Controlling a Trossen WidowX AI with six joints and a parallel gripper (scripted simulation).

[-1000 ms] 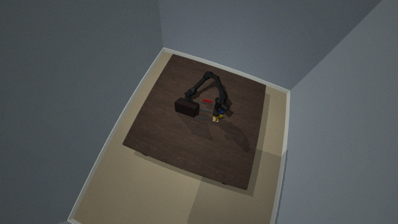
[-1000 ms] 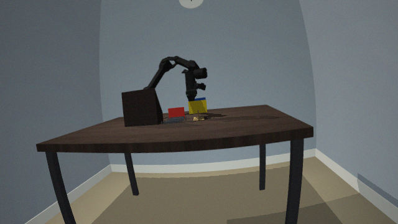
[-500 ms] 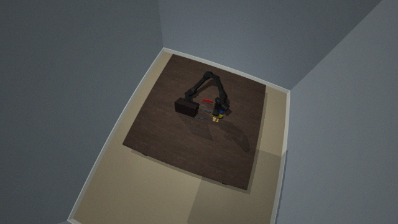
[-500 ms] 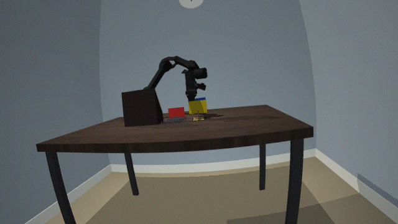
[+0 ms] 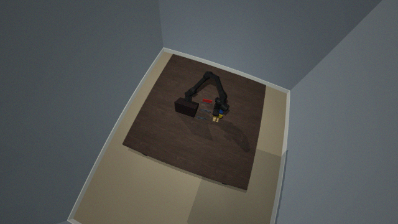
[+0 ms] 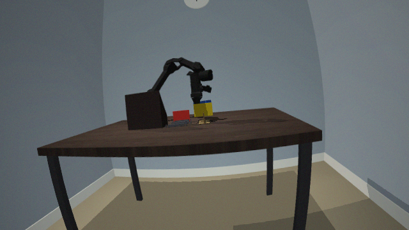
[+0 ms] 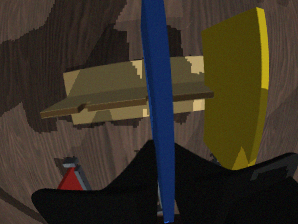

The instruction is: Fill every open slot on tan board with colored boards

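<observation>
My gripper [image 7: 157, 144] [image 5: 217, 109] [image 6: 197, 98] is shut on a blue board [image 7: 157, 100] [image 5: 221, 111] [image 6: 206, 101], held upright and crosswise over the middle of the standing tan board [image 7: 107, 92] [image 5: 214, 119] [image 6: 203, 121]. In the exterior view the blue board's top edge stands slightly higher than that of the yellow board [image 7: 235, 90] [image 5: 221, 116] [image 6: 202, 110], which sits crosswise on one end of the tan board. An open slot [image 7: 82, 106] shows near the tan board's other end. A red board [image 7: 70, 181] [image 5: 207, 100] [image 6: 181, 115] stands in its holder.
A dark brown box [image 5: 186, 107] [image 6: 145, 110] stands at the arm's base. Two empty grey holders [image 5: 204, 110] [image 5: 201, 117] lie between the box and the tan board. All rest on a dark wooden table [image 5: 186, 149] [image 6: 223, 134].
</observation>
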